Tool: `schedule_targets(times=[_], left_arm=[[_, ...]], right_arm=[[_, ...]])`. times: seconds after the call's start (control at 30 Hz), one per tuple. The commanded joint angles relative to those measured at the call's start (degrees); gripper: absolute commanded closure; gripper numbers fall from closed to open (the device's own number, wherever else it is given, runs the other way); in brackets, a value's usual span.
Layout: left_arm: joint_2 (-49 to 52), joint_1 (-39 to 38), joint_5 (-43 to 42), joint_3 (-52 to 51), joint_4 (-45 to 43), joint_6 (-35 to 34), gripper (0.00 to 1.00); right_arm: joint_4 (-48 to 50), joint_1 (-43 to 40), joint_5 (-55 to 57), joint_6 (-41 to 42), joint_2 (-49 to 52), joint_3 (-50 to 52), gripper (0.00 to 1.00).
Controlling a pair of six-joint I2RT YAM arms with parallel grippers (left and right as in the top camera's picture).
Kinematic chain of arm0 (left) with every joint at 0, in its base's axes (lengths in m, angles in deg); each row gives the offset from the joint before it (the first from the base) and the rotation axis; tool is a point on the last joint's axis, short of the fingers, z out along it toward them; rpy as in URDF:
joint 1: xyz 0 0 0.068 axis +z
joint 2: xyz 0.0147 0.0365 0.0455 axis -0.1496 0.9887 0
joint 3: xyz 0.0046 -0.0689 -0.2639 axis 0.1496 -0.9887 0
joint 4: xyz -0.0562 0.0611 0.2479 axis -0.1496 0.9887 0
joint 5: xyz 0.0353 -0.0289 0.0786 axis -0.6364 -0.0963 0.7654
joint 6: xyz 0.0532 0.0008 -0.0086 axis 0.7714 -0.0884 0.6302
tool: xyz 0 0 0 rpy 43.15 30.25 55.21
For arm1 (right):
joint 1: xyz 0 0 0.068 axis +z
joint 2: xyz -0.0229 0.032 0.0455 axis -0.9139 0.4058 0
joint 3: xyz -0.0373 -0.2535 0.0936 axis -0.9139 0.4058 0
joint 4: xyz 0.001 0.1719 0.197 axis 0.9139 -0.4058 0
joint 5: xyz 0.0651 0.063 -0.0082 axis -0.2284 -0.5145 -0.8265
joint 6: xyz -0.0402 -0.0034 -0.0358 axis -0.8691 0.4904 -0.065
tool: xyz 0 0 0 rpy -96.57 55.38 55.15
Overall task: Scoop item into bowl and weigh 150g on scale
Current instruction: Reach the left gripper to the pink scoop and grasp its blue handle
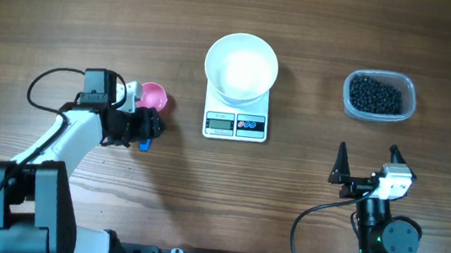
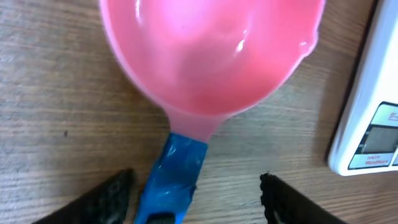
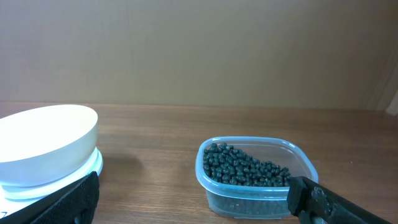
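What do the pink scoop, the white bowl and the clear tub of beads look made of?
Pink round scoop: glossy, translucent plastic, going by its soft highlights. Its blue handle looks wrapped in wrinkled tape. Plain white round bowl: smooth, matte; ceramic or plastic, unclear. Clear rectangular tub: thin see-through plastic; the tiny black beads show through its wall.

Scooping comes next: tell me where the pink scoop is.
In the overhead view, the pink scoop lies left of the scale, its blue handle between the left gripper's jaws.
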Motion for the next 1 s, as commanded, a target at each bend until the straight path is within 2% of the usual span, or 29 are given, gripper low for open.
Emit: schedule_targets(times=[0.0,0.23,0.33,0.37,0.53,0.63,0.7,0.8,0.87,0.97], left_arm=[[1.5,0.2,-1.3,0.1,-1.0,1.4,0.33],[5.6,0.2,-1.3,0.1,-0.8,1.2,0.55],[5.6,0.2,-1.3,0.1,-1.1,1.2,0.74],[5.6,0.2,-1.3,0.1,-1.5,1.2,0.77],[5.6,0.2,-1.4,0.1,-3.9,1.2,0.83],[5.0,0.2,-2.6,0.2,-4.1,0.2,0.91],[1.9,0.2,-6.9,0.4,-4.4,-0.5,0.96],[-5.7,0.2,-16.7,1.5,-4.4,-0.9,0.96],[-14.9,0.2,-26.1,1.7,-4.7,-3.5,0.96],[-26.7,-0.9,-34.3,1.7,-4.7,-6.8,0.96]], right_arm=[[0.1,-0.3,-0.5,-1.0,-0.3,0.1,0.0],[0.1,-0.3,-0.5,-1.0,-0.3,0.1,0.0],[0.1,-0.3,-0.5,-1.0,-0.3,0.1,0.0],[0.1,-0.3,-0.5,-1.0,-0.3,0.1,0.0],[0.1,-0.3,-0.5,-1.0,-0.3,0.1,0.0],[0.1,-0.3,-0.5,-0.9,-0.3,0.1,0.0],[0.1,-0.3,-0.5,-0.9,-0.3,0.1,0.0],[0.1,-0.3,-0.5,-1.0,-0.3,0.1,0.0],[0.1,-0.3,-0.5,-1.0,-0.3,0.1,0.0],[0.1,-0.3,-0.5,-1.0,-0.3,0.1,0.0]])
